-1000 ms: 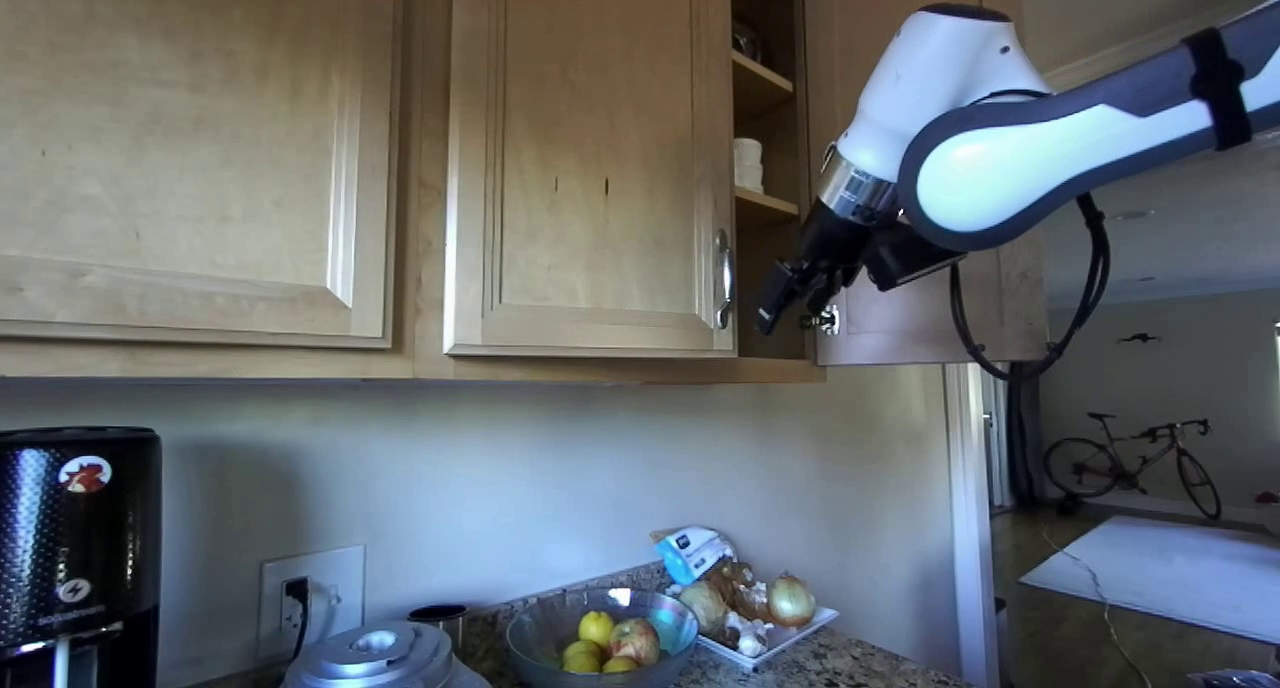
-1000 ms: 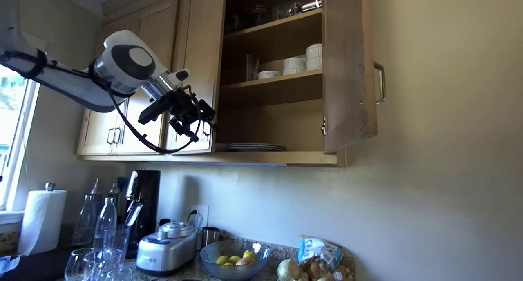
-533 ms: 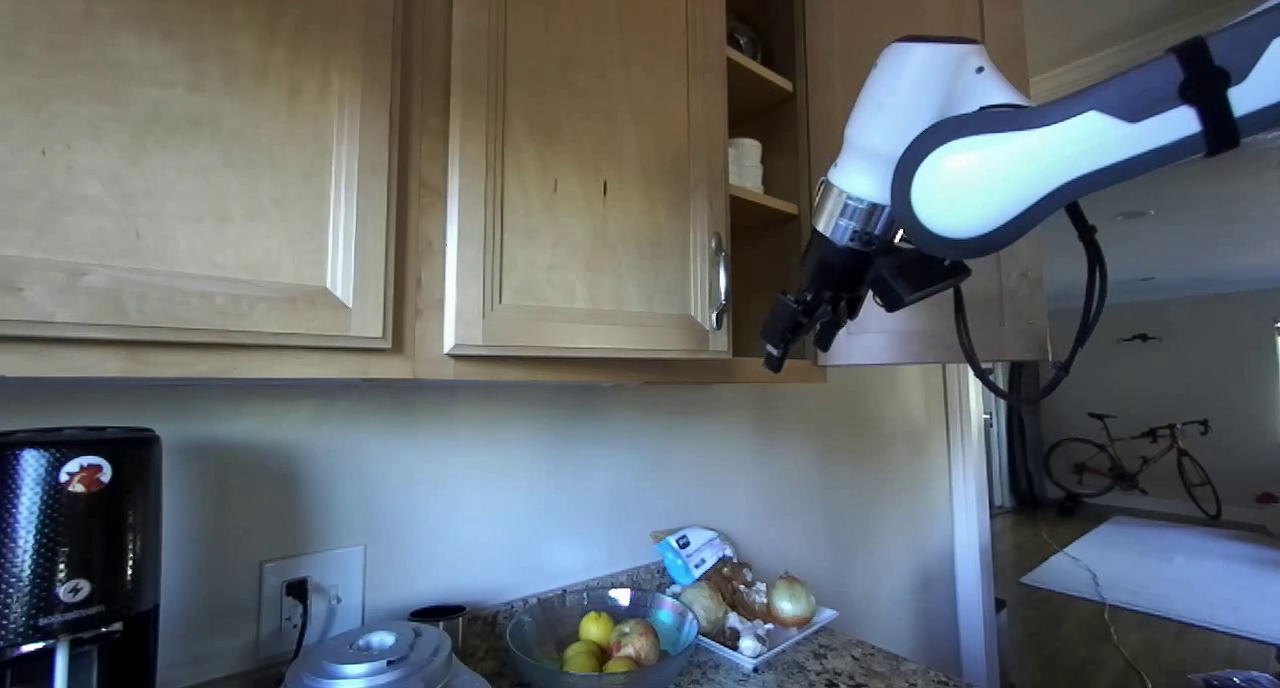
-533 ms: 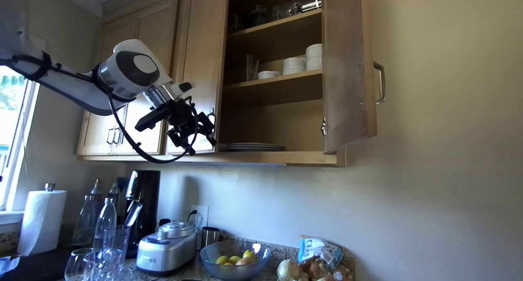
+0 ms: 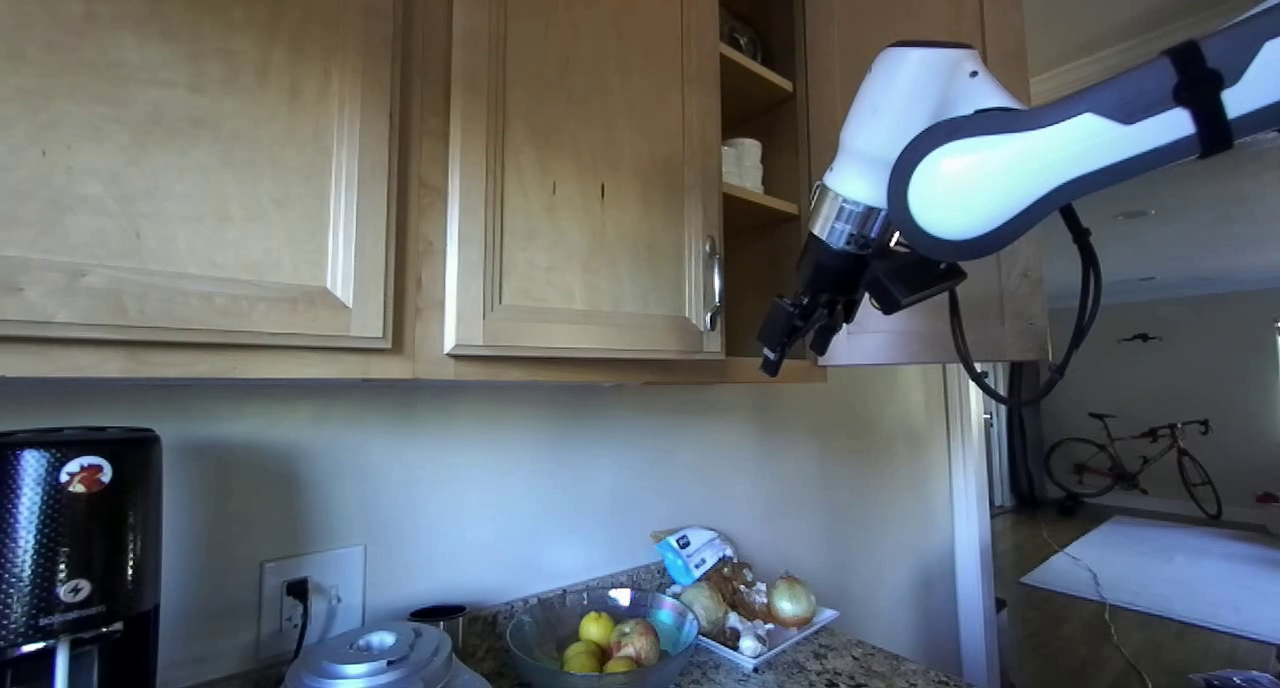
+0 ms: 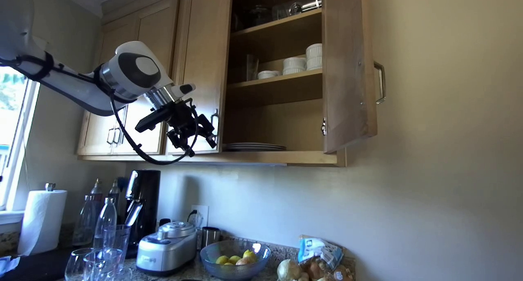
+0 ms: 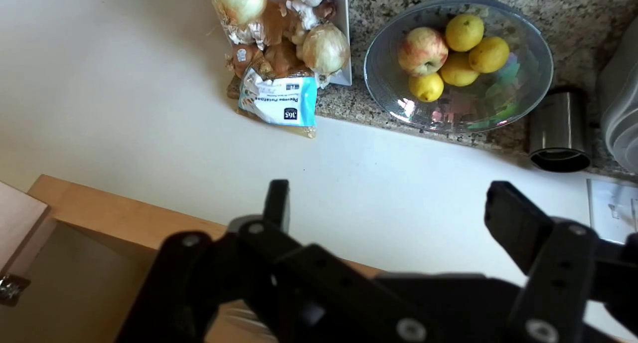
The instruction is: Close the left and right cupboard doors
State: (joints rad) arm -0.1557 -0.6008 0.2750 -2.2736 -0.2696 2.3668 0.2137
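The left cupboard door, light maple with a silver bar handle, shows in both exterior views. It stands close to the cabinet front; I cannot tell if it is flush. The right cupboard door stands wide open, its handle facing the side wall. The arm partly covers this door in an exterior view, and its corner shows in the wrist view. My gripper is open and empty in front of the cupboard, near the left door's handle. The wrist view shows its fingers wide apart.
Shelves hold white ramekins and plates. A broad maple door is shut at the left. Below are a fruit bowl, a food processor and a tray with onions.
The left door has swung further toward the cabinet. My gripper has moved down, then stayed almost still over the last half second. The right door has not moved.
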